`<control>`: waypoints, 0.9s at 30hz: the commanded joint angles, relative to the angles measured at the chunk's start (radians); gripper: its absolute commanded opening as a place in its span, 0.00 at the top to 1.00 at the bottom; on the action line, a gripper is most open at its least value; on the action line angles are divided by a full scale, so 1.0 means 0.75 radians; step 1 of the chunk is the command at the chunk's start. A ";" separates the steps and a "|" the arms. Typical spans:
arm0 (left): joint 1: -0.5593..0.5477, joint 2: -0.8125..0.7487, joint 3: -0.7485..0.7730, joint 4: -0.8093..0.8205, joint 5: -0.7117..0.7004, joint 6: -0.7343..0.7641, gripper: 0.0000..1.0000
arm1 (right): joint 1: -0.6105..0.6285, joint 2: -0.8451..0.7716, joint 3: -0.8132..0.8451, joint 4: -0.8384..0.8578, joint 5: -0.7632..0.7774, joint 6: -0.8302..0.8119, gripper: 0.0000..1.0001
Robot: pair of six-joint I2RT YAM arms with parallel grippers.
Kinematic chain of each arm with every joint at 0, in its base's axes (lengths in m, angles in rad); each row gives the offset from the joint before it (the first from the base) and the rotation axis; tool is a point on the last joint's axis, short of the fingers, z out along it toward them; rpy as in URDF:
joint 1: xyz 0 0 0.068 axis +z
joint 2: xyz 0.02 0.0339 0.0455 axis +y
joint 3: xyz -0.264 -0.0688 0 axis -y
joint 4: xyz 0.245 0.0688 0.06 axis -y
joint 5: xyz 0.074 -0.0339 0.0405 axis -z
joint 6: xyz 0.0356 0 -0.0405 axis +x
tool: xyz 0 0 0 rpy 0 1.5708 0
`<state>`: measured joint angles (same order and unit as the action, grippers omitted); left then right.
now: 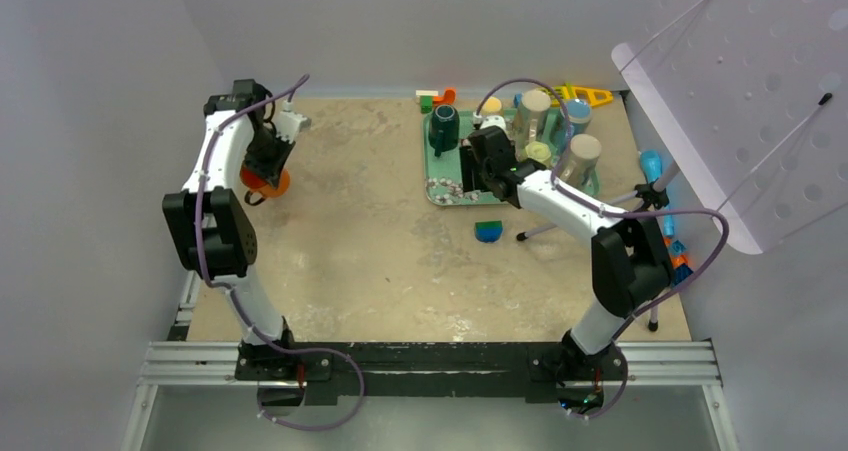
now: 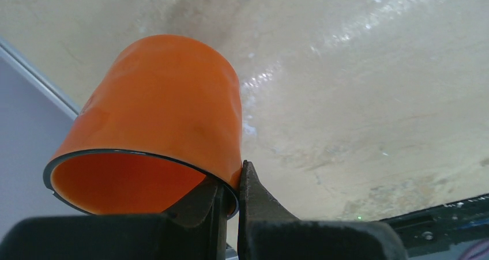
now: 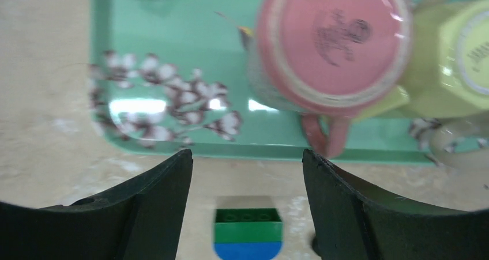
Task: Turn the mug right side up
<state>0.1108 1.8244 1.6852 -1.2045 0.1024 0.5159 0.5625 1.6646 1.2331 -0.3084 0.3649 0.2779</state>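
You are seeing the left hand pinching the rim of the orange mug, with its two fingers drawn nearly together, one inside the mouth and one outside against the wall. The mug is tilting with its open mouth facing back toward the hand and its base pointing away, over the bare counter at the far left. You cannot tell from these views whether the mug is touching the counter. In the overhead view it is showing as an orange patch just under the left wrist. Your right hand is hanging with its fingers spread wide and gripping nothing, over the near edge of the green flowered tray. On that tray a pink mug is sitting bottom-up, its stamped base facing the camera and its handle pointing toward the near edge of the tray, close to the right finger. A pale yellow-green mug is pressing against it on the right. A green and blue block is lying on the counter just off the tray.
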 commanded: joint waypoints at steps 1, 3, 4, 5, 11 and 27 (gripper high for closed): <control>0.000 0.146 0.257 -0.053 -0.132 0.112 1.00 | -0.143 -0.052 -0.062 0.024 0.053 -0.050 0.27; -0.002 0.238 0.347 -0.107 -0.132 0.127 1.00 | -0.187 -0.043 -0.087 0.073 -0.008 -0.072 0.28; -0.003 0.282 0.378 -0.114 -0.132 0.133 1.00 | -0.208 -0.031 -0.090 0.094 -0.040 -0.084 0.29; -0.003 0.319 0.409 -0.123 -0.149 0.140 1.00 | -0.226 -0.013 -0.089 0.114 -0.066 -0.094 0.29; -0.003 0.442 0.487 -0.157 -0.145 0.164 1.00 | -0.263 0.093 -0.051 0.136 -0.101 -0.130 0.40; -0.004 0.165 0.422 -0.086 0.045 0.123 0.45 | -0.280 0.185 -0.058 0.124 -0.140 -0.104 1.00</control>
<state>0.1101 2.1185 1.9923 -1.2690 0.0528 0.6212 0.3595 1.7718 1.1694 -0.2157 0.2749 0.1902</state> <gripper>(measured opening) 0.544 0.145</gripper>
